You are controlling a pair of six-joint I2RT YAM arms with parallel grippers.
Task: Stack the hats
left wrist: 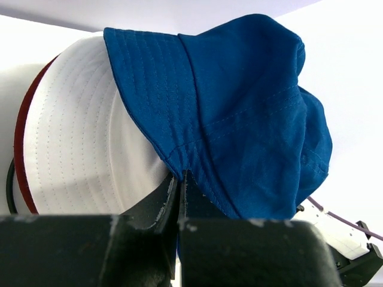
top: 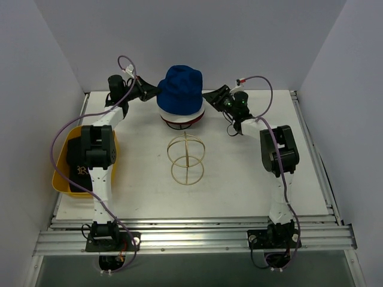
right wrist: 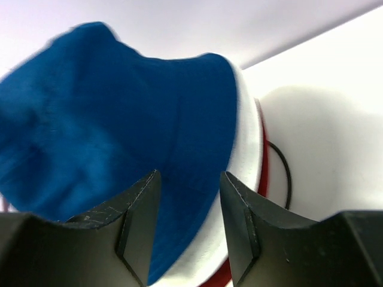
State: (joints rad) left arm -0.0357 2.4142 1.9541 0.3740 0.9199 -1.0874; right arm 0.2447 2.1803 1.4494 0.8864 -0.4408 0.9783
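Observation:
The hats sit stacked at the back middle. The blue hat is on top, over a white hat and a dark red hat. My left gripper is shut on the blue hat's brim at the stack's left side, its fingertips pressed together on the fabric. The white brim and a dark red rim show beside it. My right gripper is open at the stack's right side. Its jaws straddle the blue brim and white brim without gripping.
The stack rests on a black wire frame, whose wire shows in the right wrist view. A gold wire sphere stands mid-table. A yellow tub with a dark item inside sits at the left edge, under my left arm.

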